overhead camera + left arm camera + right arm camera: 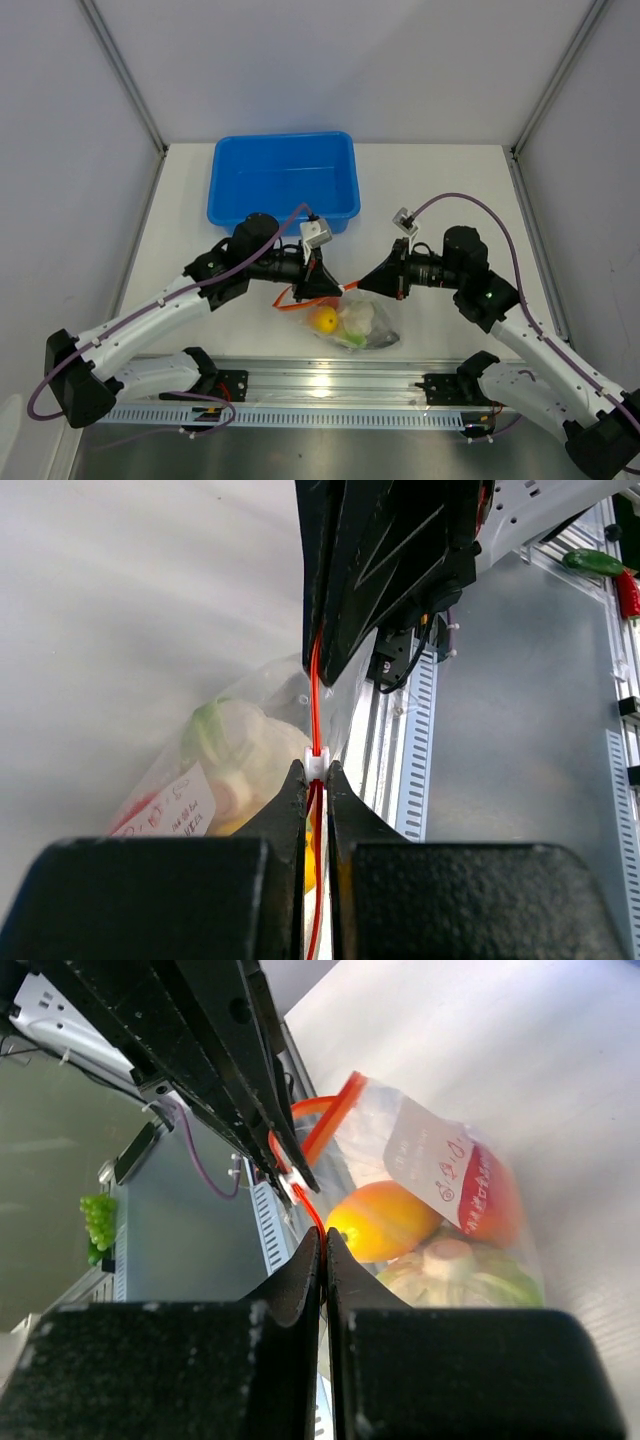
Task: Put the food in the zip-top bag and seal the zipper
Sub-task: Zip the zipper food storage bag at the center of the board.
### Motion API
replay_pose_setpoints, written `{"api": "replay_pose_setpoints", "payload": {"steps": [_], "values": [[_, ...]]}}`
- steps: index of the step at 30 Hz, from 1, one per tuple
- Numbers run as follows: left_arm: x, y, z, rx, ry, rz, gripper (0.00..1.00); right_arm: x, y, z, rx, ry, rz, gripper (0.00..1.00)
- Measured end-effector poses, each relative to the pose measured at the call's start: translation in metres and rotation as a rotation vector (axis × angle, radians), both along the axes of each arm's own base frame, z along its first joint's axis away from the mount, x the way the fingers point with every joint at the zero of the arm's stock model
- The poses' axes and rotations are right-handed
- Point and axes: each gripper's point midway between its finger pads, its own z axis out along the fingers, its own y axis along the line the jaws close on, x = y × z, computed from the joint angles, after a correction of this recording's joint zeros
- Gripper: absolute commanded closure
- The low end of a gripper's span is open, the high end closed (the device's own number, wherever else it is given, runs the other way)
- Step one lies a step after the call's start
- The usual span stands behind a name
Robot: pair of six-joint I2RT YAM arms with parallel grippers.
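Food [340, 322] sits inside the zip-top bag [385, 338], at the near middle of the scene between my two arms. Its zipper [315, 680] stands on edge just beyond the food. My left gripper [313, 772] and right gripper [322, 1238] each pinch that strip, tips almost meeting. Farther back lies a blue tub [283, 185].

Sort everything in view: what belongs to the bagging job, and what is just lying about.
Job in hand: zip-top bag; zipper, pinched by the left end effector and the right end effector; orange fruit and cauliflower inside the bag.
Lying about: blue tub; green grape bunch.
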Motion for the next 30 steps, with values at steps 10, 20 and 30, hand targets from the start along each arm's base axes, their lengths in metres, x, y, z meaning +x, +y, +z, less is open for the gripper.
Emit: {"api": "replay_pose_setpoints", "payload": {"steps": [10,20,30], "values": [[-0.002,0.012,-0.003,0.014,-0.004,0.049,1.0,0.009,-0.014,-0.001,-0.008,0.016,-0.095,1.0],[-0.009,0.033,-0.011,0.029,0.009,0.121,0.99,0.023,-0.036,-0.003,-0.025,0.042,-0.228,1.0],[-0.012,0.05,-0.019,0.051,0.011,0.197,0.99,0.036,-0.059,-0.012,-0.037,0.092,-0.356,1.0]]}}
